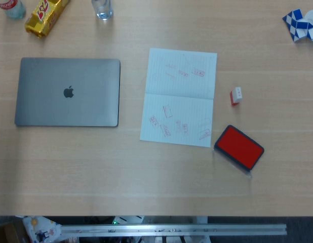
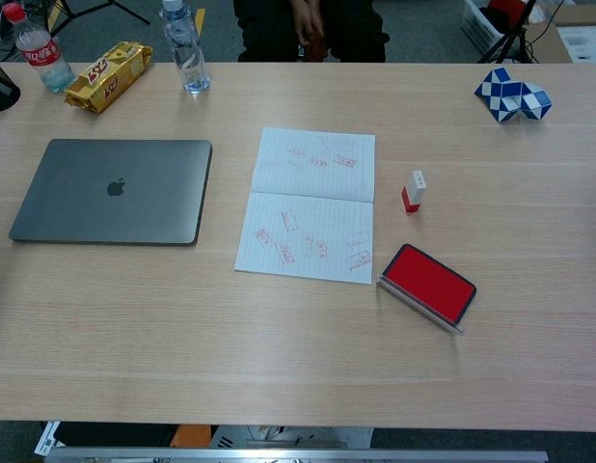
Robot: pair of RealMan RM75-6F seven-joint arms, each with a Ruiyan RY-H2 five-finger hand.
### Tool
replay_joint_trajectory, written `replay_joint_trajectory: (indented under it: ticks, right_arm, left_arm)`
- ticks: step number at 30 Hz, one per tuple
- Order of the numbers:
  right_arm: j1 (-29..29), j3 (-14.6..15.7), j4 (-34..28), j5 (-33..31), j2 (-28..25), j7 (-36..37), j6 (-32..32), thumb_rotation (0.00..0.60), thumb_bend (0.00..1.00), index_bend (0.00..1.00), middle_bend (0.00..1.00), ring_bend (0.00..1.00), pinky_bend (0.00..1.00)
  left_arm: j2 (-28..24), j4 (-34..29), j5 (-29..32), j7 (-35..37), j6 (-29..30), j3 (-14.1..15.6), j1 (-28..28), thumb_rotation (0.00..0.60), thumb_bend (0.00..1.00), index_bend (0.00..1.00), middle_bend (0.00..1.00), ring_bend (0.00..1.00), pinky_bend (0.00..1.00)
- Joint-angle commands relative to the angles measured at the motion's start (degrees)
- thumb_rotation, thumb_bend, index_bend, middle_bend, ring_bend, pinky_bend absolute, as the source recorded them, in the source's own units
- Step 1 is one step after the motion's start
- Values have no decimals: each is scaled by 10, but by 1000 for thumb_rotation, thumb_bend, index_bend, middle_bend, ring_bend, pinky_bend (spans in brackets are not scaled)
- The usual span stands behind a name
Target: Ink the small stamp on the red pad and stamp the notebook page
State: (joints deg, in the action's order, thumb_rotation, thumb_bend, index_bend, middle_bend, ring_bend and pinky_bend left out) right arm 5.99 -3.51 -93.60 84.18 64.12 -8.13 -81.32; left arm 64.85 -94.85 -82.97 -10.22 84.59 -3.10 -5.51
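No robot hand near small stamp [image 2: 414, 191] (upright beside red pad [image 2: 428, 281]).

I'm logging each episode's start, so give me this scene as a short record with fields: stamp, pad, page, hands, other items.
stamp: small stamp upright on the table, right of the notebook page, untouched
pad: red pad open, near the page's lower right corner
page: notebook page lying flat, already bearing red stamp marks
hands: neither in view
other items: closed laptop, two bottles, yellow snack pack, blue-white puzzle
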Motion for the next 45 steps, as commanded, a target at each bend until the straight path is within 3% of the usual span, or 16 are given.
replay_joint_trajectory:
  ticks: [1,8,17,24,28,31,45]
  right_arm:
    - [3,1,-3,1,-1,-1,4,600,258,204,325,216,413]
    - [22,-5,-21,9,-10,-11,22,600,257,204,333,216,414]
    - [112,-37,-62,-24,-9,-84,137,600,255,204,333,216,414]
    - [183,-57,-59,-87,47,-170,215,600,221,203,280,179,408]
    - [212,-58,-51,-109,73,-214,241,600,215,203,194,35,275]
    - [244,-58,-35,-135,106,-268,264,600,215,204,145,0,178]
    - [315,-42,58,-261,211,-369,300,600,214,203,143,0,169]
  left_arm:
    - [-2,-3,3,-3,-4,1,0,600,208,0,0,0,18]
    - [-1,-2,0,0,-1,1,0,600,208,0,0,0,18]
    - [-2,-6,-7,-5,-6,8,-1,600,208,0,0,0,18]
    - [-7,-7,-11,6,1,11,4,600,209,0,0,0,18]
    - [-8,-8,-13,8,2,12,5,600,208,0,0,1,18]
    - [-8,-8,-16,8,3,12,5,600,208,0,0,1,18]
    - [-7,-10,-16,0,-10,16,1,600,208,0,0,1,17]
